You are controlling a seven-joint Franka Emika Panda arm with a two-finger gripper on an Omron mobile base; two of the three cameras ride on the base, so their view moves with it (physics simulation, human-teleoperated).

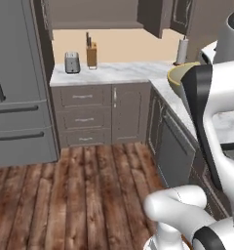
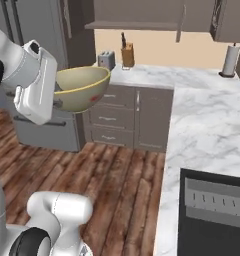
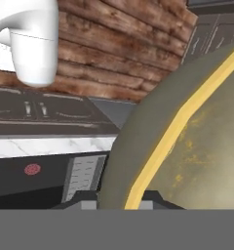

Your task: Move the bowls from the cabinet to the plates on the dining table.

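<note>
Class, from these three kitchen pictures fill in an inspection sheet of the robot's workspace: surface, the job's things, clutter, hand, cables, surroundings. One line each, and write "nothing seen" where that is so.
Surface: white grey-veined marble counter running round the corner over grey drawers.
Job's things: olive-tan bowl held up in the air over the wooden floor, roughly upright; its yellow rim runs across the hand view.
Clutter: toaster, knife block and paper towel roll standing on the counter by the back wall.
Hand: hand shut on the bowl's rim.
Cables: nothing seen.
Surroundings: grey fridge on the left, wall cabinets above, dark cooktop set in the counter.
</note>
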